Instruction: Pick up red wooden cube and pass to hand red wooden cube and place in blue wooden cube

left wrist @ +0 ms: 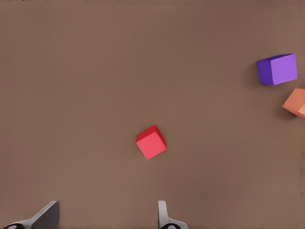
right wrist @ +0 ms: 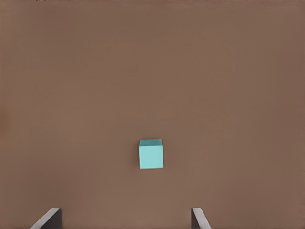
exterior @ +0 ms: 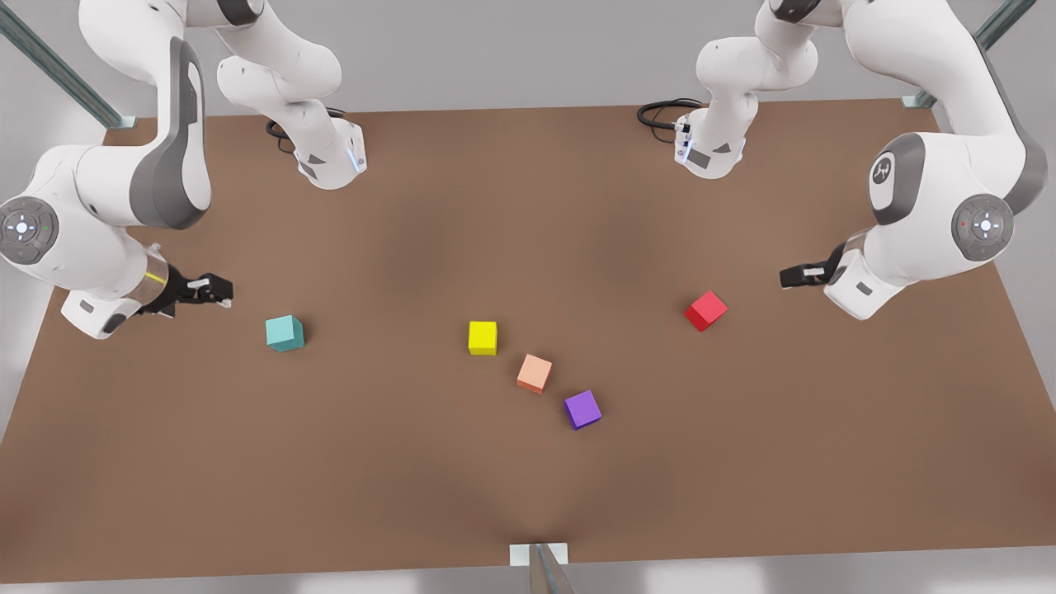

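The red wooden cube [exterior: 705, 310] [left wrist: 151, 142] lies on the brown table toward the front view's right. Just to its right my left gripper [exterior: 794, 276] [left wrist: 106, 217] hovers open and holds nothing. The blue wooden cube [exterior: 285, 333] [right wrist: 151, 154], teal in colour, rests toward the front view's left. My right gripper [exterior: 216, 290] [right wrist: 125, 218] hangs open and free to the left of it.
Between the two task cubes a yellow cube [exterior: 483, 337], a salmon-orange cube [exterior: 535, 373] [left wrist: 295, 102] and a purple cube [exterior: 582, 409] [left wrist: 277, 69] run in a diagonal line. Both arm bases stand at the table's far edge [exterior: 528, 109].
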Robot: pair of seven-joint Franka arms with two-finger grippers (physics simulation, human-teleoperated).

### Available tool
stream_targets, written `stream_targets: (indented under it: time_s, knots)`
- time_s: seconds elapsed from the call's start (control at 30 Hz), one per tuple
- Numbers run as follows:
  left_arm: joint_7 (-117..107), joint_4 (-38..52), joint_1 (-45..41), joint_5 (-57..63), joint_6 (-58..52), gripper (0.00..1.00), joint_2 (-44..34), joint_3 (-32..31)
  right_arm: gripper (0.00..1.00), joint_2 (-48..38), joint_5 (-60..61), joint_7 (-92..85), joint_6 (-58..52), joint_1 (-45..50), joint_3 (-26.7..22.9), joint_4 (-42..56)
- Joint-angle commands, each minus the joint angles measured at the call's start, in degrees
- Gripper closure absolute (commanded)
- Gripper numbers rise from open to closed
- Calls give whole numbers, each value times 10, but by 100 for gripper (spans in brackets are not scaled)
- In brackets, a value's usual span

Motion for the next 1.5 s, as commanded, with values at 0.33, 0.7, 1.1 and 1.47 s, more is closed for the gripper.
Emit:
stream_targets:
  time_s: [0.33,0.7,1.1,1.47]
  knots:
    - [-320,-413,-32,-101,532,0,5,15,0,4,0,-38,5,0,0,-5]
    - [-346,-450,-60,-112,547,0,27,39,0,16,2,-39,-9,0,0,-6]
    - [-345,-463,-62,-108,574,0,65,39,0,21,1,-40,-14,0,0,-8]
    - [-343,-472,-78,-107,602,0,94,39,0,30,0,-40,-20,4,1,-8]
